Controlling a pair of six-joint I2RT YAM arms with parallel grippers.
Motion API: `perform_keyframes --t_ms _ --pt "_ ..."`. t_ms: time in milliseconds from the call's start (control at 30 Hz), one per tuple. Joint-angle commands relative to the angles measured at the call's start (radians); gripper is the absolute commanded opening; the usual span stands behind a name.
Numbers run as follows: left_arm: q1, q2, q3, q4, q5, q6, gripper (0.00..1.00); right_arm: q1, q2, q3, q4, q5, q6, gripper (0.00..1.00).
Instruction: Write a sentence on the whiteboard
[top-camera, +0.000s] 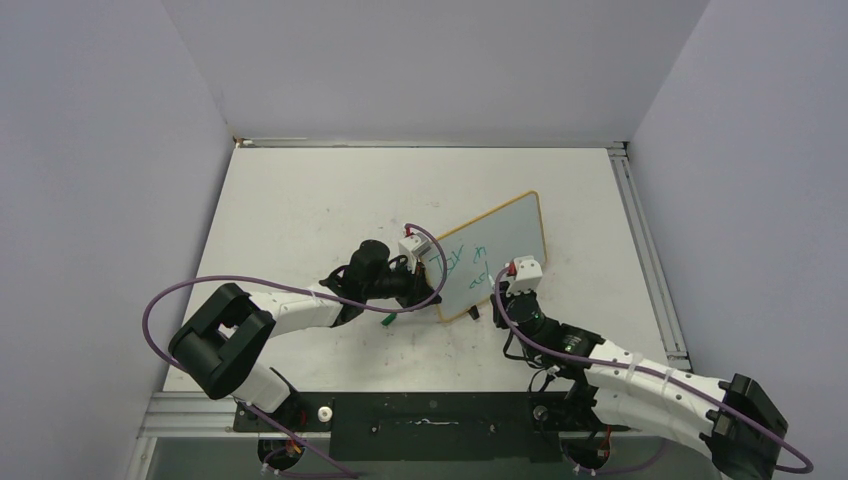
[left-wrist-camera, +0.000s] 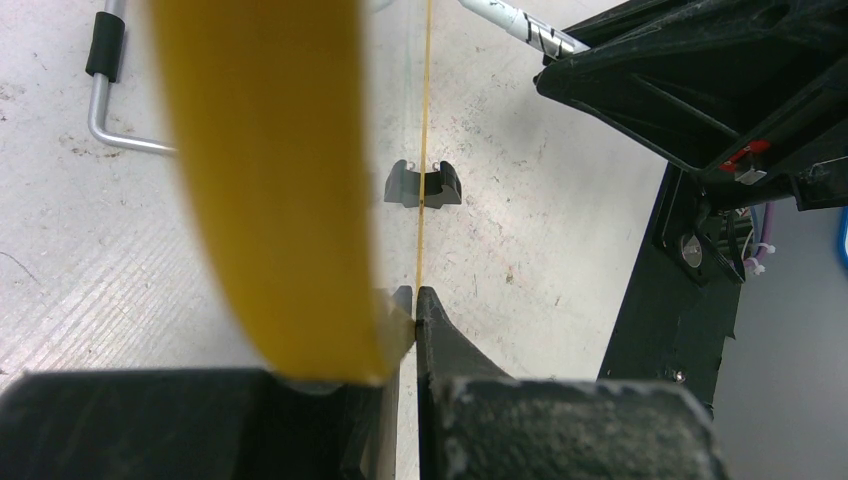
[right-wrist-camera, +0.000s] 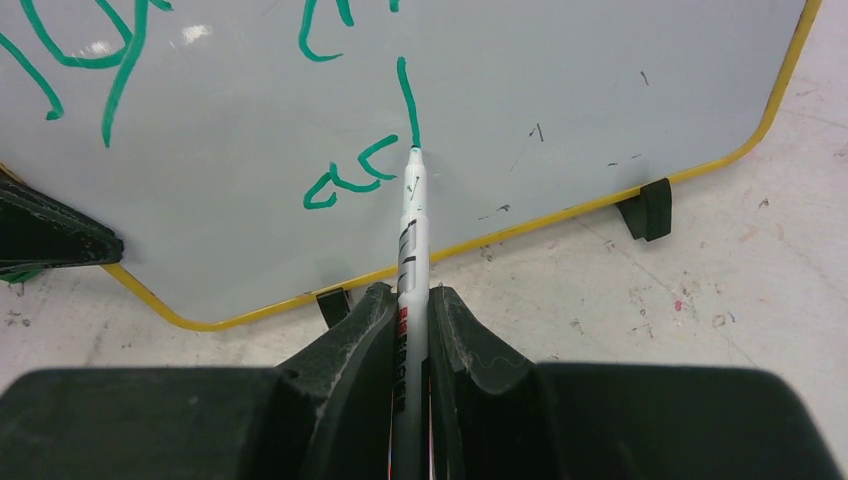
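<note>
- Where the pale, scuffed counter (top-camera: 300, 200) runs between grey walls, the whiteboard (top-camera: 505, 235) stands right of centre, propped nearly upright and turned at an angle, with its written face toward the right arm.
- The whiteboard's thin yellow-orange rim shows along the lower edge and a rounded corner in the right wrist view (right-wrist-camera: 600, 80). In the left wrist view it is seen edge-on as a fine yellow line (left-wrist-camera: 424, 120), with a blurred yellow band close to the lens.
- The left hand (top-camera: 422, 288) reaches in from the left and is clenched on the board's near side edge; its two dark fingertips (left-wrist-camera: 414, 300) pinch the rim between them.
- The right hand (top-camera: 508, 292) sits just in front of the board's lower edge, grasping a marker between its fingers (right-wrist-camera: 410, 300).
- The marker (right-wrist-camera: 412, 230), a white barrel with dark and red print, points up at the board, its tip touching the surface at the bottom end of a fresh upright stroke.
- The sentence (right-wrist-camera: 407, 100) is in teal-green: a slanted upper line (top-camera: 462, 262) starting "Joy", and below it "ac" followed by that single stroke.
- Two small black feet clip the lower rim, one by the right corner (right-wrist-camera: 648, 208) and one just left of the marker (right-wrist-camera: 333, 305).
- A bent metal rod (left-wrist-camera: 100, 100) with a black sleeve lies on the counter behind the board.
</note>
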Motion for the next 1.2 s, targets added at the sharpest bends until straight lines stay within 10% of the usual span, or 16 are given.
perform_keyframes --t_ms 0,1167 --pt "-0.015 0.005 0.033 -0.025 0.031 0.008 0.0 0.005 0.028 0.034 0.077 0.034 -0.041 0.05" --pt "-0.015 0.002 0.026 -0.022 0.031 0.005 0.0 -0.021 0.109 0.048 0.136 0.087 -0.071 0.05"
